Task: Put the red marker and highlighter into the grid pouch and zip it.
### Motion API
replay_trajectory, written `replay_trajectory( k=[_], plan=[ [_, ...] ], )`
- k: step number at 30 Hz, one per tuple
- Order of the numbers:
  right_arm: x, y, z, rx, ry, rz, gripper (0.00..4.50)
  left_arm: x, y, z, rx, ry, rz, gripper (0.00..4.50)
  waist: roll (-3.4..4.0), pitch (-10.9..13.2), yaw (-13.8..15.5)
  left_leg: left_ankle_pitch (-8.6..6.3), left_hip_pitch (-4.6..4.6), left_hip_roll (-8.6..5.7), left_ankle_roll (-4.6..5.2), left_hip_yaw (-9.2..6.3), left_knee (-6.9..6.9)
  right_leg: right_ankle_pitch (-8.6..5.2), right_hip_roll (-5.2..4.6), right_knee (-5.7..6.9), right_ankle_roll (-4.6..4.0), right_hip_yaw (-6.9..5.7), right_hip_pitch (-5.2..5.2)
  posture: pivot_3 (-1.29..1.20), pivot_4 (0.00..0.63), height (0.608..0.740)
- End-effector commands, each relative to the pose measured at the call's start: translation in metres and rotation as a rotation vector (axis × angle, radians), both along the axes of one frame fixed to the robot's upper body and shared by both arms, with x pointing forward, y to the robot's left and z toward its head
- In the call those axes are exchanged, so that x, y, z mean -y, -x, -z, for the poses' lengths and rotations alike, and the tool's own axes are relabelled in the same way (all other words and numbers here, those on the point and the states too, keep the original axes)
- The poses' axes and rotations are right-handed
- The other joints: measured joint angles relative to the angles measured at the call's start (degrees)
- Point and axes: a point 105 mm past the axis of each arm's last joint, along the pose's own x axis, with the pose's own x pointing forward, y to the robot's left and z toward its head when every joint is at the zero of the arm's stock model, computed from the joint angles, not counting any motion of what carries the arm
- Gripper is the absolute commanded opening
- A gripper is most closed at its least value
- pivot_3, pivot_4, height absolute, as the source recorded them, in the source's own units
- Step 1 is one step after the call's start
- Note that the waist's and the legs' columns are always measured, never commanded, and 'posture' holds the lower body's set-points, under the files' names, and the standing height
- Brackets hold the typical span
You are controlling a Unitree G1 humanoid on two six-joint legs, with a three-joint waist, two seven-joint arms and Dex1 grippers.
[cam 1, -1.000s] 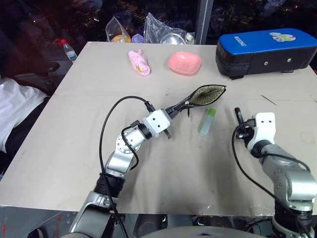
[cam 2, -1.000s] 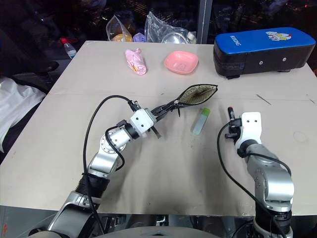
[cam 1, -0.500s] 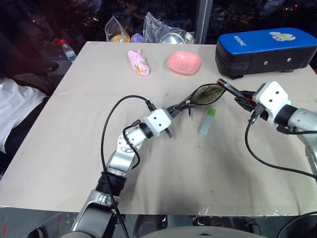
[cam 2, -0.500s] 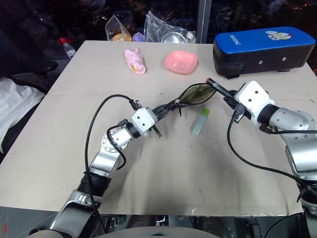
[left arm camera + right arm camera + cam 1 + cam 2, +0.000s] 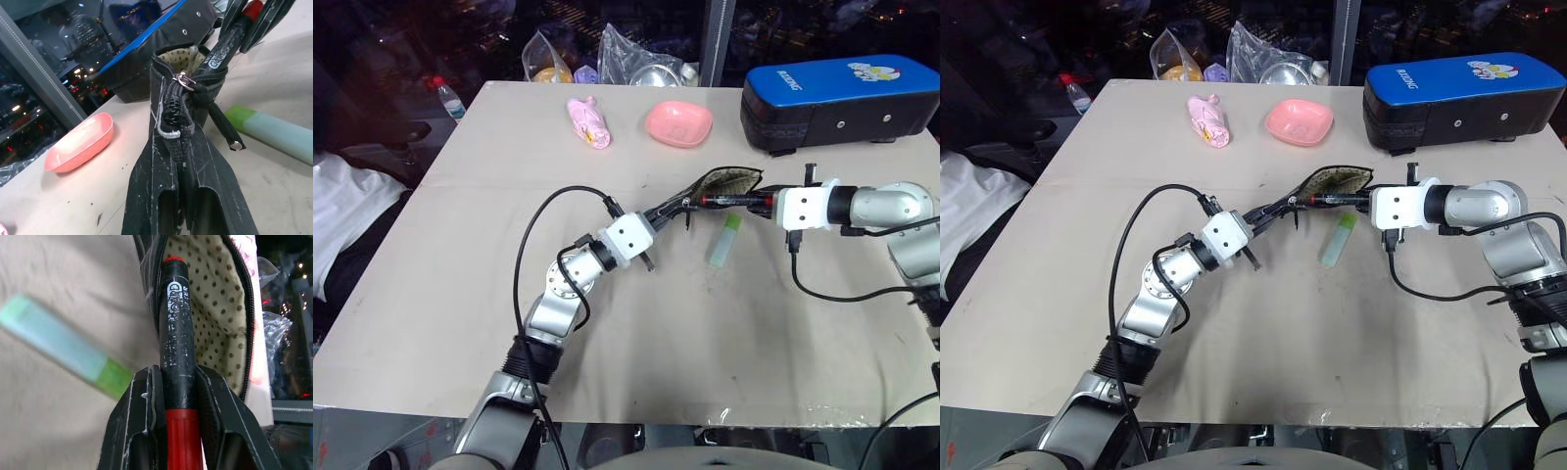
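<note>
The red marker (image 5: 177, 357) slanted tip down in the right gripper (image 5: 762, 202), whose two black fingers (image 5: 139, 421) were clamped on its black middle section. Its red tip pointed left and sat at the open mouth of the grid pouch (image 5: 724, 184), over the dotted light lining. The pouch was held up off the table (image 5: 489, 294) near the table's middle, mouth toward the right and gaping. Its closed end was pinched in the left gripper (image 5: 658, 215), the fingers (image 5: 151, 196) pressed tight together on the fabric and zipper seam. The zipper pull (image 5: 222, 128) hung loose from the slider at the left end of the opening.

The highlighter (image 5: 723, 239) lay flat on the table just near of the pouch's mouth and below the marker, green cap toward the far side, touched by neither gripper.

Farther off, along the far edge of the table, a pink bowl (image 5: 677, 123) stood left of a big blue-and-black case (image 5: 840, 103) at the far right corner. A pink toy-like object (image 5: 588, 121) lay left of the bowl. Beyond the far edge were clear plastic bags (image 5: 636, 61), and a small bottle (image 5: 447, 98) stood off the far left corner.
</note>
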Motion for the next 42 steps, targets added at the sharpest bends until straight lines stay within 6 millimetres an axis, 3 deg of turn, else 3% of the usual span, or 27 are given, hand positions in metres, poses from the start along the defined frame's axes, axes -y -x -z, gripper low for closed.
replay_trajectory(
  k=[1,13,21,34,35,36,42],
  plan=[
    [0.000,-0.007,-0.014,0.101,0.066,-0.055,0.30,0.002,0.004,-0.013,0.057,0.004,0.014,0.00,0.00,0.00,0.00,0.00,0.01,0.01,0.00,0.00,0.00,0.00,0.01,0.01,0.00,0.00,0.00,0.00,0.150,0.740],
    [-0.046,-0.020,-0.032,0.273,0.182,-0.270,0.30,0.004,0.005,-0.014,0.072,-0.028,0.040,0.00,0.07,0.04,-0.64,0.01,0.04,0.08,-0.02,0.13,0.01,0.00,-0.01,0.07,0.00,0.00,-0.01,0.00,0.150,0.740],
    [-0.070,-0.021,-0.025,0.264,0.146,-0.365,0.30,0.004,0.006,-0.015,0.074,-0.021,0.044,0.00,0.08,0.04,-1.03,0.02,0.04,0.16,-0.03,0.44,0.01,0.00,-0.02,0.09,0.00,0.00,-0.02,0.00,0.150,0.740],
    [-0.069,-0.032,-0.018,0.274,0.184,-0.352,0.30,0.002,0.007,-0.015,0.074,-0.013,0.036,0.00,0.17,0.10,-1.37,0.02,0.04,0.23,-0.04,0.59,0.02,0.00,-0.02,0.25,0.00,0.09,-0.15,0.00,0.150,0.740],
    [-0.069,-0.032,-0.018,0.279,0.172,-0.348,1.33,0.002,0.007,-0.015,0.075,-0.012,0.037,0.00,0.17,0.10,-1.38,0.02,0.04,0.24,-0.04,0.61,0.02,0.00,-0.02,0.27,0.00,0.10,-0.17,0.00,0.150,0.740],
    [-0.070,-0.033,-0.019,0.283,0.165,-0.345,1.54,0.003,0.007,-0.015,0.075,-0.012,0.038,0.00,0.17,0.10,-1.39,0.03,0.04,0.24,-0.05,0.61,0.02,0.00,-0.02,0.28,0.00,0.11,-0.17,0.00,0.150,0.740],
    [-0.058,-0.042,-0.033,0.314,0.088,-0.261,4.47,0.003,0.006,-0.016,0.068,0.001,0.038,0.00,0.19,0.11,-1.39,0.03,0.04,0.26,-0.06,0.65,0.02,0.00,-0.02,0.29,0.00,0.13,-0.19,0.00,0.150,0.740]
  ],
)
